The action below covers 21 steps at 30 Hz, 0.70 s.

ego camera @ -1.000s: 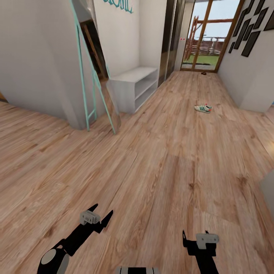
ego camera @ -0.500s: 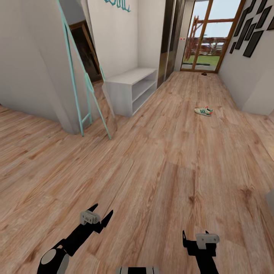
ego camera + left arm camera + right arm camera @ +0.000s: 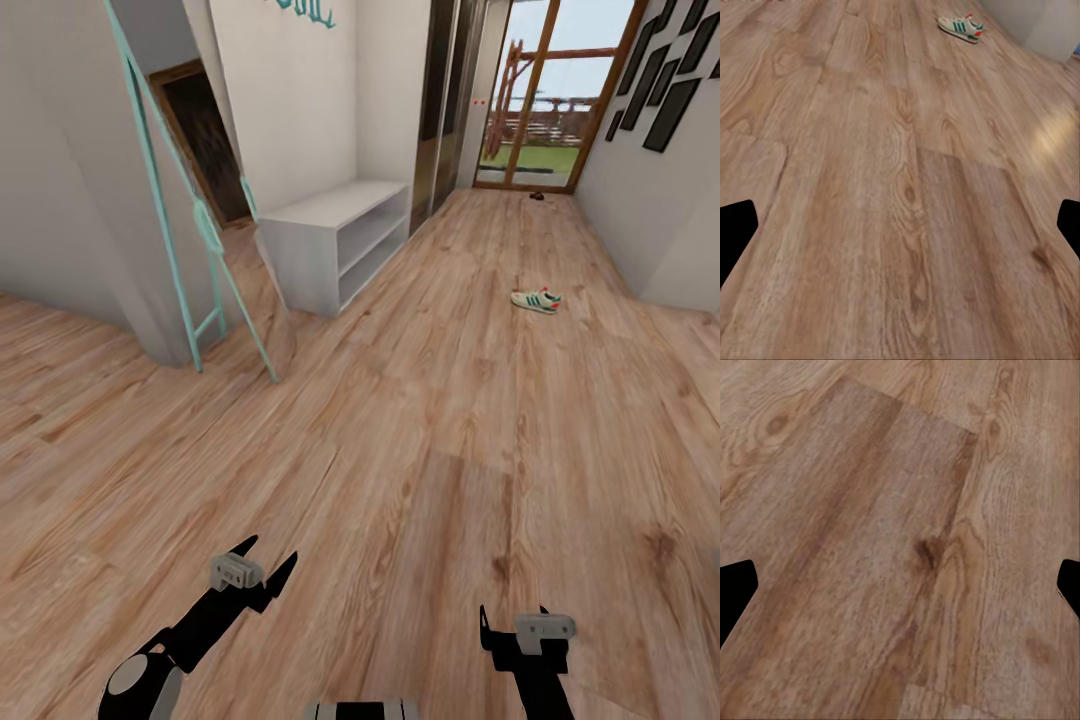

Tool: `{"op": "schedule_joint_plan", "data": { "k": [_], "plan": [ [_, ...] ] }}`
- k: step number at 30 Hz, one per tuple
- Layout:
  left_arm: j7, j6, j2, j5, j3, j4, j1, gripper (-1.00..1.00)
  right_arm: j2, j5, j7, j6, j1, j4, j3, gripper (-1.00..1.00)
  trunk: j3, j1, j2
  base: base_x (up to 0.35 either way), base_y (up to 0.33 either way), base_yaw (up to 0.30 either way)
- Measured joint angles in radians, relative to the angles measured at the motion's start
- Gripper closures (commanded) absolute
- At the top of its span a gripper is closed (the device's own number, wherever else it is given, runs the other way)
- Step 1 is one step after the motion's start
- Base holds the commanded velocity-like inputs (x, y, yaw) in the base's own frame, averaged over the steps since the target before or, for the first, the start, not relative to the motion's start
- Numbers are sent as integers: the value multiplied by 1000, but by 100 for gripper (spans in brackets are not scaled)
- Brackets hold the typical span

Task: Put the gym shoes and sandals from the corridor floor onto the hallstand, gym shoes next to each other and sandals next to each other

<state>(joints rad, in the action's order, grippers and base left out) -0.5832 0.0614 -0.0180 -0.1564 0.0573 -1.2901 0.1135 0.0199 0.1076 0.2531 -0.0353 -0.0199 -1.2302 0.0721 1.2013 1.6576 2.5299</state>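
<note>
the view has swung since a second ago: the mirror point(image 3: 190, 230) and rack point(image 3: 335, 240) now sit further left in the head view, and more of the corridor floor point(image 3: 420, 420) shows. one gym shoe point(image 3: 536, 300) lies on the floor well ahead, right of the rack, unmoved. a small dark thing point(image 3: 537, 195) lies by the far door, too small to identify. left gripper point(image 3: 262, 562) and right gripper point(image 3: 512, 618) hang empty, fingers apart, as before.
</note>
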Motion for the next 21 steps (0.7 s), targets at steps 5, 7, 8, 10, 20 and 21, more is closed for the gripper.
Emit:
{"op": "schedule_joint_plan", "data": {
  "k": [5,7,8,10,20,21],
  "plan": [
    [0,0,0,0,0,0,0,-100,0,1,0,0,0,0,0,-100,0,0,0,320,-124,0],
    [0,0,0,0,0,0,0,-100,0,1,0,0,0,0,0,-100,0,0,0,320,-116,0],
    [0,0,0,0,0,0,0,-100,0,1,0,0,0,0,0,-100,0,0,0,320,-112,0],
    [0,0,0,0,0,0,0,-100,0,1,0,0,0,0,0,-100,0,0,0,320,-111,0],
    [0,0,1,0,0,0,0,-100,0,1,0,0,0,0,0,-100,0,0,0,320,-107,0],
    [0,0,1,0,0,0,0,-100,0,1,0,0,0,0,0,-100,0,0,0,320,-104,0]
  ]
}}
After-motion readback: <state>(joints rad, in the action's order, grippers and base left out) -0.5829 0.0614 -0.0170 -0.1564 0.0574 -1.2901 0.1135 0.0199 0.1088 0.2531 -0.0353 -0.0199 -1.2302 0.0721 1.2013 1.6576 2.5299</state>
